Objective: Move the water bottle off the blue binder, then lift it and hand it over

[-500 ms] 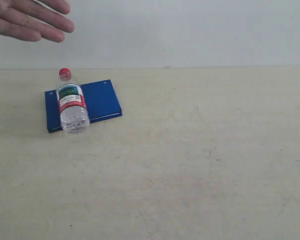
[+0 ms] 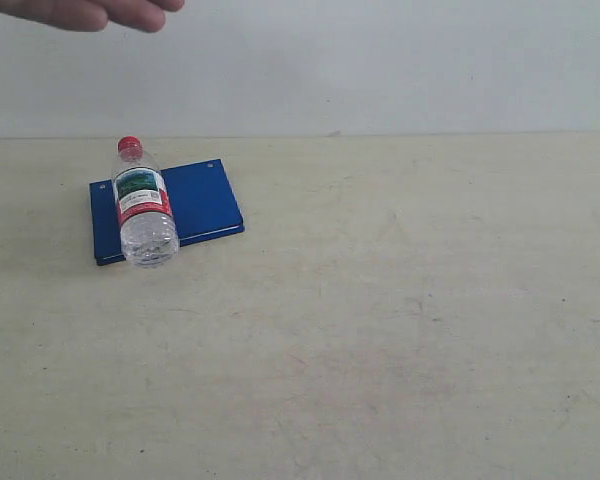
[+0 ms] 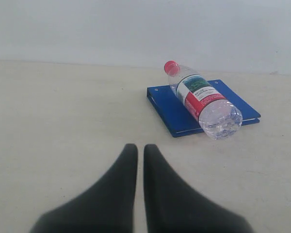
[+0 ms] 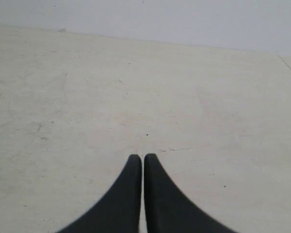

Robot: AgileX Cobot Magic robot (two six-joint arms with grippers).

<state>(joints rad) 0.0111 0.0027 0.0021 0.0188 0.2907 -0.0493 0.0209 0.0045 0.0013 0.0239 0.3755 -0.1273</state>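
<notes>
**A:** What does only the exterior camera catch?

**B:** The pale beige tabletop (image 2: 380,330) in full, with a person's bare hand (image 2: 90,12) above its far edge.

**A:** And the wrist cameras?

**B:** The thin deep-blue binder (image 3: 177,114) lies ahead of the black left gripper (image 3: 140,148), whose jaws are pressed together, well apart from it. The clear red-capped plastic water bottle (image 3: 206,102) lies on its side on the binder, base toward the gripper. The right gripper (image 4: 143,158), likewise closed, faces bare tabletop.

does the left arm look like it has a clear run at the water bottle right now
Probably yes. The water bottle lies on its side on the blue binder, ahead of the left gripper with only bare table between them. The jaws are shut, so they would need to open first.
</notes>
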